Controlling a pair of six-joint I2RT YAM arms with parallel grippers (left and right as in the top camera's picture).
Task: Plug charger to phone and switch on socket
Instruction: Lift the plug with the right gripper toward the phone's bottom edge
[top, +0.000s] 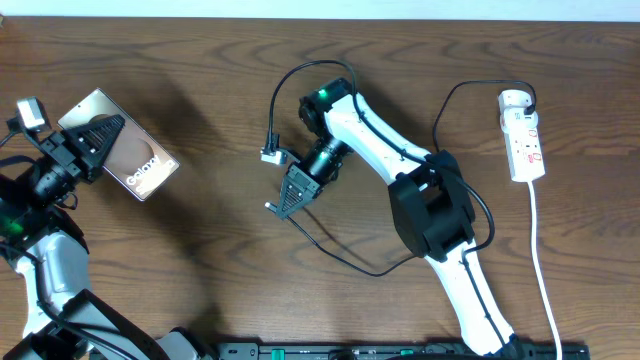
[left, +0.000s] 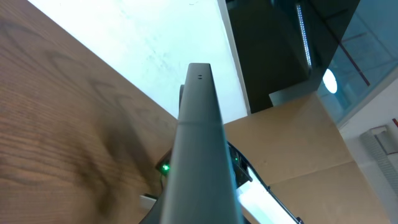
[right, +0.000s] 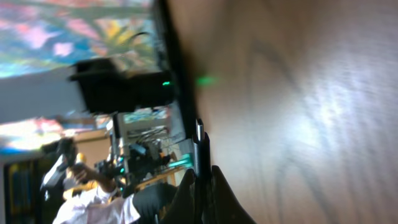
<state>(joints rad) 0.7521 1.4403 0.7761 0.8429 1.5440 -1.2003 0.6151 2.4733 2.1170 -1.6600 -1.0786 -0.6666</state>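
My left gripper is shut on one end of the phone at the far left. The phone's bronze face with its "Galaxy" lettering points up. In the left wrist view the phone shows edge-on as a grey slab that hides the fingers. My right gripper is at the table's middle, shut on the charger's plug tip, which sticks out past the fingertips. The black charger cable loops under the right arm and up to the white socket at the far right. Phone and plug tip are well apart.
The socket's white cord runs down the right side towards the front edge. A second black cable arcs over the right wrist. The right arm's black elbow joint sits between the gripper and the socket. A black rail lines the front edge.
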